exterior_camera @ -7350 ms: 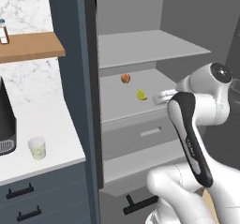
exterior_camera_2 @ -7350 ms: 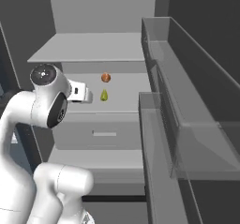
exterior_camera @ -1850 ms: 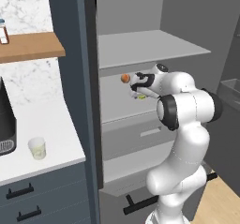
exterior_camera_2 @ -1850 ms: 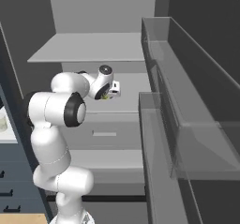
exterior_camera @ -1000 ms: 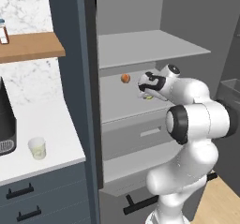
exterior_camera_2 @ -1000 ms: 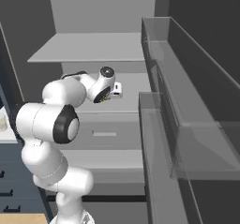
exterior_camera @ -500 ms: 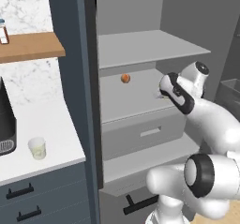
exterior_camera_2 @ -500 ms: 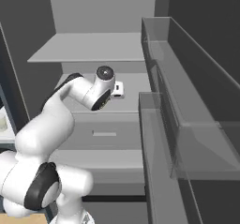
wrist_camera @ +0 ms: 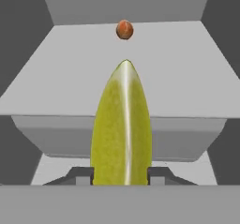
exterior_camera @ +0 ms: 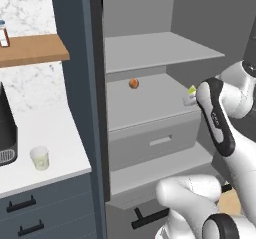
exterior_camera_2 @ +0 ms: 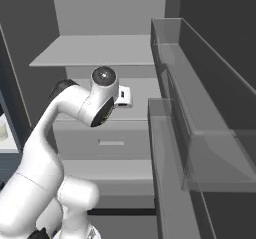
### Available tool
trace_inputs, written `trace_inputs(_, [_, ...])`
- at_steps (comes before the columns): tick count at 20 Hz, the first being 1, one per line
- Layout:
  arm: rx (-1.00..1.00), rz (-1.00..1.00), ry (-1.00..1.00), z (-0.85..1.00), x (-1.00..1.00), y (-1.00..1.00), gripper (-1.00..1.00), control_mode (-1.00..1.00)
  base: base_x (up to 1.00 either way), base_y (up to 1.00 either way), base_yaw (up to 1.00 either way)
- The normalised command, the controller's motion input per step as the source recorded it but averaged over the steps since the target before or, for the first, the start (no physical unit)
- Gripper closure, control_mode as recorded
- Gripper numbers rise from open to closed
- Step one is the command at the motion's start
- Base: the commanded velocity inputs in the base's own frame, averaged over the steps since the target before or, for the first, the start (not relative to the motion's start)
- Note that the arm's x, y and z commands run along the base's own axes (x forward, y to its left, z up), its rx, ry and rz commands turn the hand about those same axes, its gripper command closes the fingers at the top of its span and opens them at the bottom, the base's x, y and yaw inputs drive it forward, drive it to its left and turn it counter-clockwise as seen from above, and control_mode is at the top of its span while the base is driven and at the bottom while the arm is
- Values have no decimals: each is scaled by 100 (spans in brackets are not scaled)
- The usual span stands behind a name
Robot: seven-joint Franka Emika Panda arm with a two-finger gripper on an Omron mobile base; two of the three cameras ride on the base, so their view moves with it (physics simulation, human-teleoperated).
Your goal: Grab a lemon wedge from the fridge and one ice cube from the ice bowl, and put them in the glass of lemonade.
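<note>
The hand (wrist_camera: 121, 176) pinches the lemon wedge (wrist_camera: 122, 124) between its two fingertips, the wedge's pointed tip aimed away toward the back of the fridge (exterior_camera: 150, 53). In the left base view the wedge (exterior_camera: 192, 89) shows as a small yellow-green speck at the front right of the middle shelf (exterior_camera: 150, 100), beside the arm's wrist. A small round orange fruit (exterior_camera: 133, 83) sits farther back on that shelf. The glass of lemonade (exterior_camera: 39, 158) stands on the white desk (exterior_camera: 55, 138) left of the fridge.
</note>
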Motion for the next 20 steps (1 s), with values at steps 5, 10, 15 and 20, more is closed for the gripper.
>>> trace_inputs(5, [-3, -4, 0, 9, -100, 7, 100, -100, 0, 0, 0])
trace_inputs(10, [-6, -1, 7, 1, -81, 27, 100, -100, 0, 0, 0])
trace_inputs(15, [-2, -2, 10, -6, -29, 4, 100, -100, 0, 0, 0])
trace_inputs(20, [0, 0, 4, -2, -18, 0, 100, 100, -39, 4, 0])
